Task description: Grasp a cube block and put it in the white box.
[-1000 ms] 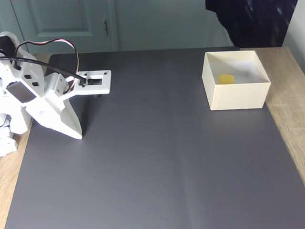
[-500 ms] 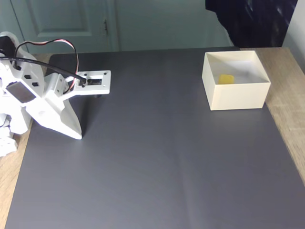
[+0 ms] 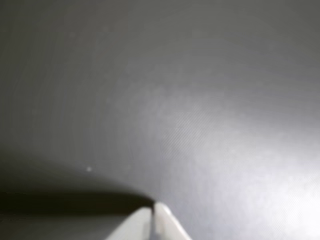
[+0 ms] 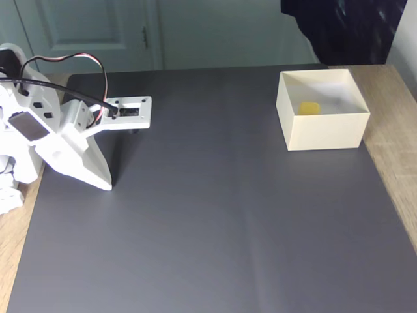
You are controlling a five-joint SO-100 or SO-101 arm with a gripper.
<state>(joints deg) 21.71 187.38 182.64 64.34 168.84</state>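
Note:
In the fixed view the small yellow cube block (image 4: 309, 107) lies inside the cream-white box (image 4: 324, 134) at the right rear of the mat. My white gripper (image 4: 107, 186) is far to the left, its tips resting down at the dark mat, shut with nothing between them. In the wrist view the two white fingertips (image 3: 161, 214) meet at the bottom edge, pressed together over bare grey mat.
A dark grey mat (image 4: 215, 215) covers most of the wooden table (image 4: 394, 130). The arm's white body and its cables (image 4: 39, 124) fill the left edge. A dark cloth (image 4: 342, 29) hangs behind the box, and a pale door stands at the back.

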